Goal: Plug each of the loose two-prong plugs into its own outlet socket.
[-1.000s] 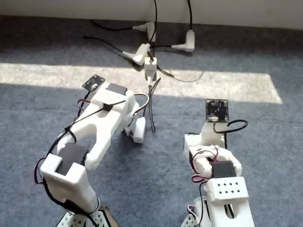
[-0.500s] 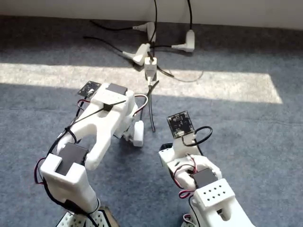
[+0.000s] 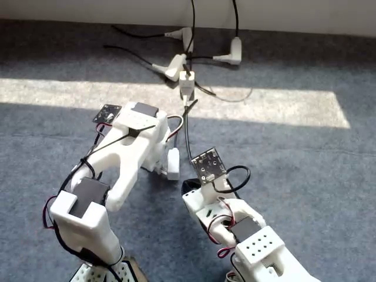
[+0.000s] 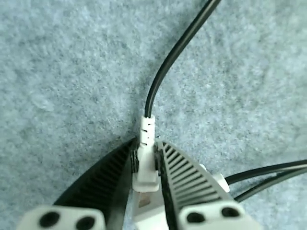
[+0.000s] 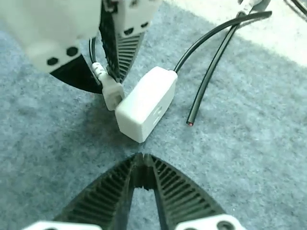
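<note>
Right pincer (image 5: 142, 160), jaws pressed together, is swinging in toward the outlet socket (image 5: 144, 103) and pointing at its near corner, while the left pincer (image 4: 147, 146), the nearer one, is clamping the two-prong plug (image 4: 145, 175) against the socket's side, cord (image 4: 177, 52) trailing away from it.

You've got a white plug (image 4: 145, 175) on black cord (image 4: 177, 52) between left gripper's (image 4: 147, 146) black ribbed fingers (image 4: 184, 172); white socket block (image 5: 145, 103) ahead of right gripper (image 5: 142, 158); carpet (image 4: 57, 72) mottled grey-blue.

No text, number or sign can be read anywhere — the outlet socket (image 5: 144, 109) and the plug (image 4: 145, 167) carry no legible marks
</note>
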Action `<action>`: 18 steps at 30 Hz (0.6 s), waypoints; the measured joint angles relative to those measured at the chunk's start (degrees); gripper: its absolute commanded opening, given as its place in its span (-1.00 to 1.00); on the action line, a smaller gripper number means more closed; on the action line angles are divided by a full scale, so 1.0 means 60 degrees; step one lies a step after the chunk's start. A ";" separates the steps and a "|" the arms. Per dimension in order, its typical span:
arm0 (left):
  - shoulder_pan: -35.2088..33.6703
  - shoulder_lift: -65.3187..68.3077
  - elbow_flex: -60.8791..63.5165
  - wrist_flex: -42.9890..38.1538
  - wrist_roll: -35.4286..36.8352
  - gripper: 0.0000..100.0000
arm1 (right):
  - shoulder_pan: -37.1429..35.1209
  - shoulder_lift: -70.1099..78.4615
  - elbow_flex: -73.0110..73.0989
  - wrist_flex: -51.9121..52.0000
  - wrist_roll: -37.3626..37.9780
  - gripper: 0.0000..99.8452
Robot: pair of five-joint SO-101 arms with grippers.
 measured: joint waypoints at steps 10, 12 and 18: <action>-0.0015 0.0000 0.0000 0.0029 0.0000 -0.99 | 0.0044 0.2623 -0.0601 -0.1451 0.0703 -0.95; -0.0015 0.0000 0.0000 0.0029 0.0000 -0.99 | 0.0249 0.4117 -0.1656 -0.1128 0.0601 -0.96; 0.0264 0.0000 0.0000 0.0044 0.0000 -0.99 | 0.0410 0.6447 -0.3736 -0.0161 0.0205 -0.98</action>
